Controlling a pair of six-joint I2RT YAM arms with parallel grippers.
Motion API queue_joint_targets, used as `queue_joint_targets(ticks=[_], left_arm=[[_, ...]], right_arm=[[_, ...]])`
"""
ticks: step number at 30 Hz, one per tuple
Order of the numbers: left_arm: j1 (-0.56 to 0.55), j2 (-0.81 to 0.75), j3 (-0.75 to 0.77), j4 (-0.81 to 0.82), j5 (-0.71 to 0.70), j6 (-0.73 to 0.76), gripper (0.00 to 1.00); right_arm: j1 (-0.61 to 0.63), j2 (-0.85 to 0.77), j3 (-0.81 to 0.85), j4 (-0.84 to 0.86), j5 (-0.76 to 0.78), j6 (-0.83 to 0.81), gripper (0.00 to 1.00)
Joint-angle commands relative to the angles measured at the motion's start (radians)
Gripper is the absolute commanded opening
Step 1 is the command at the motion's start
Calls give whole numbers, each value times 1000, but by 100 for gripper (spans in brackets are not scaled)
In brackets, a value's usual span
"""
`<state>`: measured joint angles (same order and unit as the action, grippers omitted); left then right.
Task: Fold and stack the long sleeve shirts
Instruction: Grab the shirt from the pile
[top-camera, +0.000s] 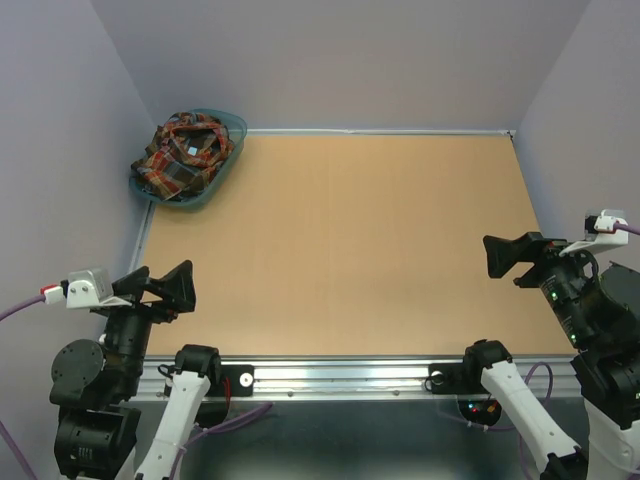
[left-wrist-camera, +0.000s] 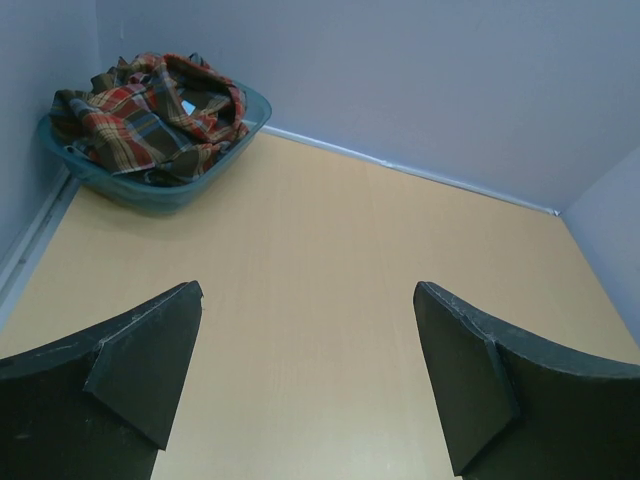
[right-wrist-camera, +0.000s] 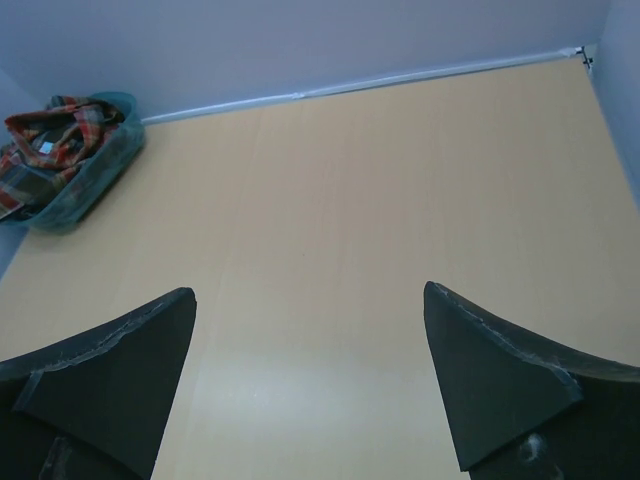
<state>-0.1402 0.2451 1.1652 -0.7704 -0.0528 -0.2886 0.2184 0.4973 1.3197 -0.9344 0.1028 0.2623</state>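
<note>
A crumpled long sleeve shirt (top-camera: 183, 155) in red, brown, navy and yellow plaid lies bunched in a teal basket (top-camera: 217, 182) at the far left corner of the table. The left wrist view shows the shirt (left-wrist-camera: 150, 115) at upper left, the right wrist view shows the shirt (right-wrist-camera: 50, 150) at far left. My left gripper (top-camera: 165, 283) hovers open above the near left edge, far from the basket. My right gripper (top-camera: 510, 256) hangs open at the right side, nothing between its fingers.
The tan table top (top-camera: 340, 250) is bounded by grey walls on the left, far and right sides. A metal rail (top-camera: 340, 378) with the arm bases runs along the near edge.
</note>
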Motion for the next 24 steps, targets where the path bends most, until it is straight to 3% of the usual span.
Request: queue_joint_targets(ticks=[1,12,20,24], left_arm=[[-1,34,5,100,22,17,99],[-1,213,36,200,10,-50,99],[-1,420,-125,405,42,-119,99],[-1,565,-153,508,-54,-144,99]], right_arm=[[10,-3,41,52,35,-34,100],[10,4,-36,170,-25,-37,100],[10,112,-36,200,-35,-41,100],[10,167,-43,203,-90,-21,100]])
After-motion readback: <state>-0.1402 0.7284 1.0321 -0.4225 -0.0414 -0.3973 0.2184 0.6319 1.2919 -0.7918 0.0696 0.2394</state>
